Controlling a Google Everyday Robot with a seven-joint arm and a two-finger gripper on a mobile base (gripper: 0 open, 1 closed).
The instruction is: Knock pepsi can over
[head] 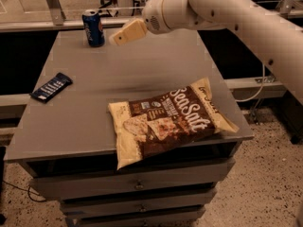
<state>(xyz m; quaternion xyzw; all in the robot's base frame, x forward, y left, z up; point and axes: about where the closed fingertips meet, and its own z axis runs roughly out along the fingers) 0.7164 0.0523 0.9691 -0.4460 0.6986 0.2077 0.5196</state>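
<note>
The pepsi can (93, 28) stands upright at the far left corner of the grey table (94, 89). It is dark blue with a silver top rim. My gripper (115, 40), cream-coloured at the end of the white arm (213, 8), hangs above the table just right of the can, a short gap apart from it.
A large Sea Salt chip bag (165, 119) lies at the front right of the table. A flat dark-blue snack bar wrapper (51, 87) lies at the left edge. Drawers (137, 186) sit under the tabletop. A rail runs behind the table.
</note>
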